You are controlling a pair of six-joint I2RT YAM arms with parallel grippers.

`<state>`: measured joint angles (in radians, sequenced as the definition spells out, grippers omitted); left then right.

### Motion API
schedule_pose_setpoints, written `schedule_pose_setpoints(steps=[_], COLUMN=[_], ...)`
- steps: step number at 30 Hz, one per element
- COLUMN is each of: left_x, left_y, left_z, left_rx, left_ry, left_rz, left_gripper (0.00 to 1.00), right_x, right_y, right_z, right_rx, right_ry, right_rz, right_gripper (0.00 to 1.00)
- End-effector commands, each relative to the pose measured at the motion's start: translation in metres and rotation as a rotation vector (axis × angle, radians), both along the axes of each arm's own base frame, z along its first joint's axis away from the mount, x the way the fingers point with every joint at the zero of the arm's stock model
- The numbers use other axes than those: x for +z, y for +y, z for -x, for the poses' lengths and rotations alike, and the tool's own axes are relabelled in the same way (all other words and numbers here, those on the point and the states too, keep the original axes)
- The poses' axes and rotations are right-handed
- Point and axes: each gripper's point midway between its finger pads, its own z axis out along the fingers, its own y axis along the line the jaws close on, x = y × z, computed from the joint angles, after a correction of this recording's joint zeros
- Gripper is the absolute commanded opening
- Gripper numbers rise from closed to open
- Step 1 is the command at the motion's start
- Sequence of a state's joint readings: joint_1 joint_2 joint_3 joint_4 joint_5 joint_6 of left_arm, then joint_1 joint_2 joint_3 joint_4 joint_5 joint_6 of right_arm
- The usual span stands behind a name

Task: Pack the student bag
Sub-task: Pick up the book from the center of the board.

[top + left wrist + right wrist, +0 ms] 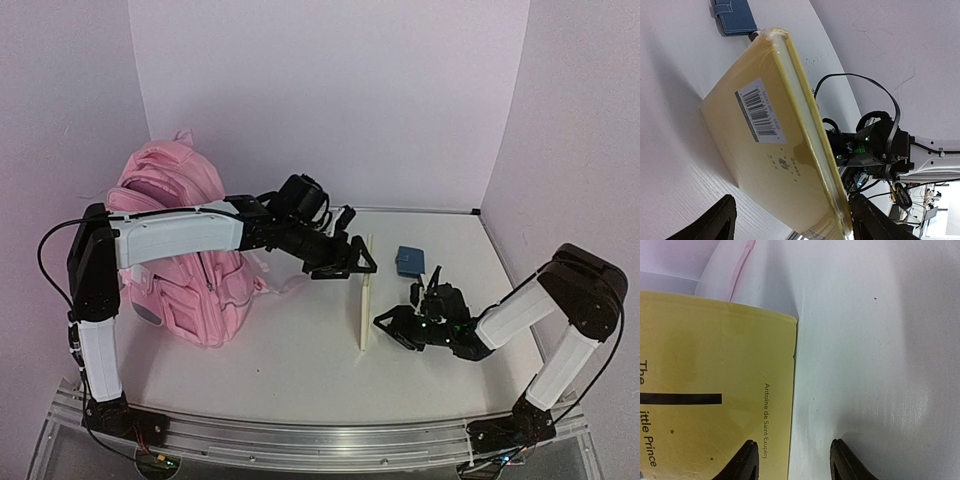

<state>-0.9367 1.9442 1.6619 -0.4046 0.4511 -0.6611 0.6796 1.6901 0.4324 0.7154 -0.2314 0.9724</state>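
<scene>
Left tool [358, 262] at book [366, 295]; backpack [200, 300] pink.

Student bag [180, 250]: pink fabric throughout. Book [765, 150]: yellow cover bearing a white label with black barcode stripes, and dark lettering on its other face. Pouch [732, 15]: blue with pale stitching. Table [280, 350]: white, faintly grained. Walls [330, 100]: pale lilac.

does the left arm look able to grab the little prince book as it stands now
Probably yes: the left gripper is open and straddles the upright yellow Little Prince book, with nothing else between its jaws to block a grip.
</scene>
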Motion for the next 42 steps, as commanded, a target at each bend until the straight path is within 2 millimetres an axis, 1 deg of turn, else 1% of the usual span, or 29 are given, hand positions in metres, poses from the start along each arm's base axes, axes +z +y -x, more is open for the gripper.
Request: schedule_pose_setpoints(steps=[1, 4, 6, 8, 11, 12, 13, 14, 15, 16, 18, 20, 22, 25, 27, 29, 31, 32, 35, 36, 38, 42], left_x=[-0.003, -0.001, -0.002, -0.004, -0.008, -0.01, -0.012, -0.013, -0.014, -0.015, -0.017, -0.016, -0.015, -0.01, -0.003, 0.007, 0.022, 0.032, 0.071, 0.087, 0.118, 0.171], left_y=[0.004, 0.003, 0.002, 0.0, 0.0, 0.001, 0.002, 0.002, 0.003, 0.004, 0.007, 0.009, 0.011, 0.013, 0.014, 0.014, 0.016, 0.017, 0.019, 0.02, 0.025, 0.042], left_z=[0.002, 0.0, -0.001, 0.0, -0.001, -0.001, -0.001, -0.001, -0.001, -0.002, -0.003, -0.004, -0.005, -0.006, -0.006, -0.008, -0.009, -0.01, -0.011, -0.011, -0.013, -0.011], left_rx=[-0.003, -0.006, -0.011, -0.02, -0.025, -0.023, -0.022, -0.02, -0.016, -0.011, 0.0, 0.013, 0.023, 0.031, 0.035, 0.038, 0.041, 0.042, 0.033, 0.031, 0.03, 0.011], left_ry=[0.014, 0.001, -0.005, -0.002, -0.001, 0.0, 0.001, 0.002, 0.002, 0.002, 0.002, -0.004, -0.01, -0.02, -0.033, -0.056, -0.086, -0.101, -0.164, -0.19, -0.237, -0.31], left_rz=[-0.013, -0.008, -0.013, -0.017, -0.031, -0.037, -0.044, -0.049, -0.053, -0.057, -0.067, -0.076, -0.08, -0.075, -0.066, -0.05, -0.021, 0.003, 0.107, 0.147, 0.219, 0.365], left_gripper=[0.89, 0.96, 0.99, 1.0, 1.0, 0.98, 0.94, 0.86, 0.75, 0.66, 0.54, 0.45, 0.34, 0.17, 0.1, 0.02, 0.0, 0.0, 0.0, 0.0, 0.0, 0.0], right_x=[0.003, 0.007, 0.012, 0.017, 0.019, 0.019, 0.018, 0.017, 0.016, 0.015, 0.015, 0.017, 0.021, 0.033, 0.042, 0.06, 0.08, 0.095, 0.134, 0.153, 0.177, 0.213], right_y=[0.002, 0.006, 0.01, 0.013, 0.013, 0.012, 0.011, 0.01, 0.009, 0.008, 0.007, 0.006, 0.003, -0.003, -0.01, -0.018, -0.025, -0.028, -0.037, -0.041, -0.045, -0.05], right_z=[-0.003, -0.003, -0.003, -0.004, -0.004, -0.004, -0.003, -0.003, -0.003, -0.002, -0.002, -0.002, -0.003, -0.006, -0.007, -0.008, -0.006, -0.005, 0.001, 0.005, 0.01, 0.017], right_rx=[0.01, 0.03, 0.044, 0.052, 0.047, 0.045, 0.042, 0.039, 0.038, 0.034, 0.031, 0.024, 0.011, -0.018, -0.047, -0.08, -0.11, -0.123, -0.156, -0.162, -0.162, -0.159], right_ry=[-0.018, -0.033, -0.048, -0.061, -0.068, -0.066, -0.064, -0.063, -0.06, -0.058, -0.059, -0.064, -0.073, -0.099, -0.119, -0.154, -0.193, -0.222, -0.3, -0.34, -0.391, -0.466], right_rz=[0.03, 0.028, 0.025, 0.026, 0.035, 0.038, 0.041, 0.044, 0.046, 0.048, 0.049, 0.05, 0.053, 0.06, 0.073, 0.067, 0.04, 0.012, -0.068, -0.107, -0.148, -0.197], right_gripper=[0.49, 0.5, 0.5, 0.5, 0.51, 0.5, 0.5, 0.5, 0.51, 0.51, 0.5, 0.5, 0.51, 0.51, 0.53, 0.54, 0.56, 0.57, 0.64, 0.69, 0.77, 0.88])
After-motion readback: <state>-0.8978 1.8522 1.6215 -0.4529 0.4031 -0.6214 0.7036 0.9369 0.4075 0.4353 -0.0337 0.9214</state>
